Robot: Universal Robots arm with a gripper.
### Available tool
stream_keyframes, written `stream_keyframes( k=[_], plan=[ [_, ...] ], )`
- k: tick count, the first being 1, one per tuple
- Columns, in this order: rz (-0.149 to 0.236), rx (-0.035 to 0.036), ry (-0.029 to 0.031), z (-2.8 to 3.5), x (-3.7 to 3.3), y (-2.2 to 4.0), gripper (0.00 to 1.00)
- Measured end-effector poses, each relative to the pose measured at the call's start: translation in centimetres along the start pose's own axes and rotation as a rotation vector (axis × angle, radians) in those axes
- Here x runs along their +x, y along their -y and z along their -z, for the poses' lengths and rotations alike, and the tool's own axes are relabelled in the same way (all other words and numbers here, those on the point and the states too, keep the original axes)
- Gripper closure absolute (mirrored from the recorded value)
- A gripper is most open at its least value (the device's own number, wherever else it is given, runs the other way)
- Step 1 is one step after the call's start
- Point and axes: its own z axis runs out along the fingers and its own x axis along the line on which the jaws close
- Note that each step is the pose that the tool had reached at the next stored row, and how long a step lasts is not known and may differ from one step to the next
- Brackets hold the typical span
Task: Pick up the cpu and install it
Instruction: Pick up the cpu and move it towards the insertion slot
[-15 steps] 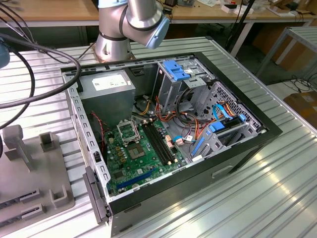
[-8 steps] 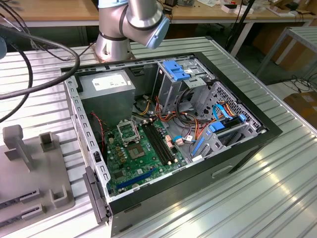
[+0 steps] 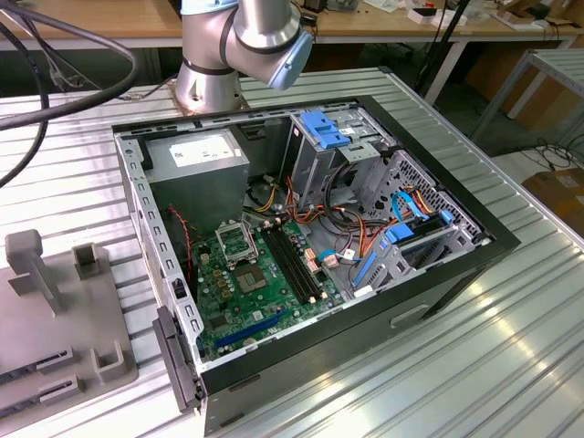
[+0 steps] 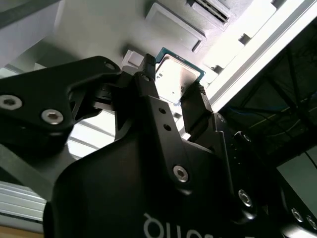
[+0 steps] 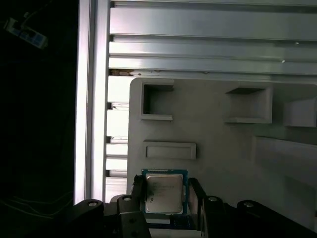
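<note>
The cpu [image 5: 164, 194] is a small square chip with a silver-grey metal top and a green rim. In both wrist views it sits between my two black fingers. My gripper [image 5: 166, 192] is shut on the cpu, with one finger [image 5: 138, 191] against one side edge and the other against the opposite edge. In the second wrist view the cpu [image 4: 174, 79] and the gripper [image 4: 172, 83] are just over the grey fixture plate [image 4: 99, 29]. In the exterior view the open computer case [image 3: 301, 246] lies on the table, with the motherboard's square metal socket frame [image 3: 234, 243] inside.
The grey fixture plate [image 5: 218, 148] has raised blocks and pockets and sits at the exterior view's left [image 3: 55, 319]. The arm's base [image 3: 212, 73] stands behind the case. Cables, drive cages and blue latches crowd the case's far side. Ribbed aluminium table [image 3: 456, 365] surrounds it.
</note>
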Motion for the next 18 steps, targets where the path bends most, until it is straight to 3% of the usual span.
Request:
stream_keyframes(
  k=[18],
  plan=[
    [-0.001,-0.0002,-0.0093,1.94,0.06,-0.07,0.54]
  ],
)
